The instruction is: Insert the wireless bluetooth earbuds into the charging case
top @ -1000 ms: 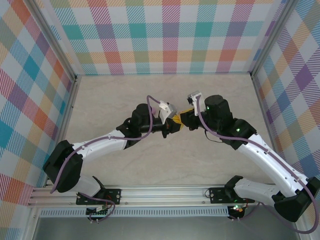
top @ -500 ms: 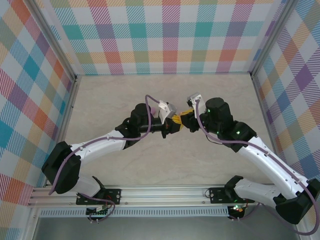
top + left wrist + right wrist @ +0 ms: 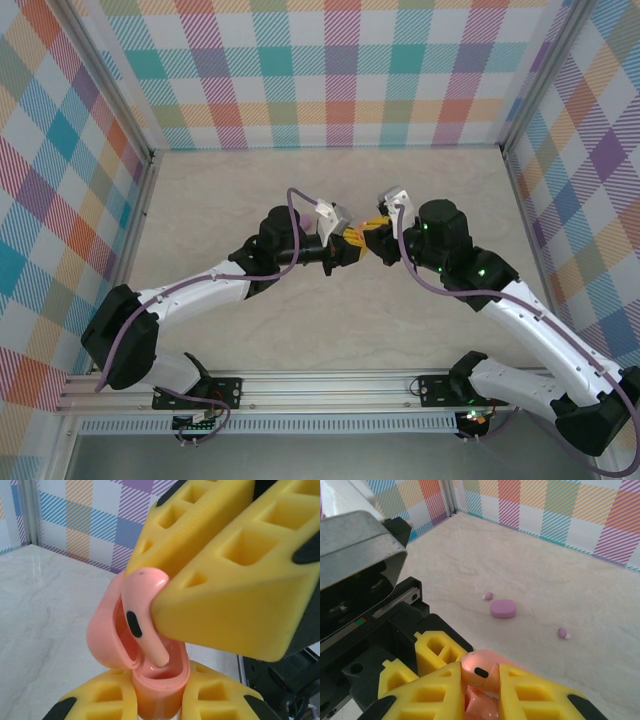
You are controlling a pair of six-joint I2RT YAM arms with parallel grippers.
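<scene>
My left claw squeezes the bottom of the open pink case. The picture edge cuts that bottom off. My right claw pinches a pink earbud right over the case. The bud stands almost straight up, round head on top, thin stem dipping into the case. Farther off on the table lie a purple case and two purple earbuds. From above, the bud is too small to make out.

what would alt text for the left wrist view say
The right gripper pinches a salmon earbud, its stem pointing down into an open salmon charging case that the left gripper holds from below. A marble-look tabletop and a plaid wall lie behind.
</scene>
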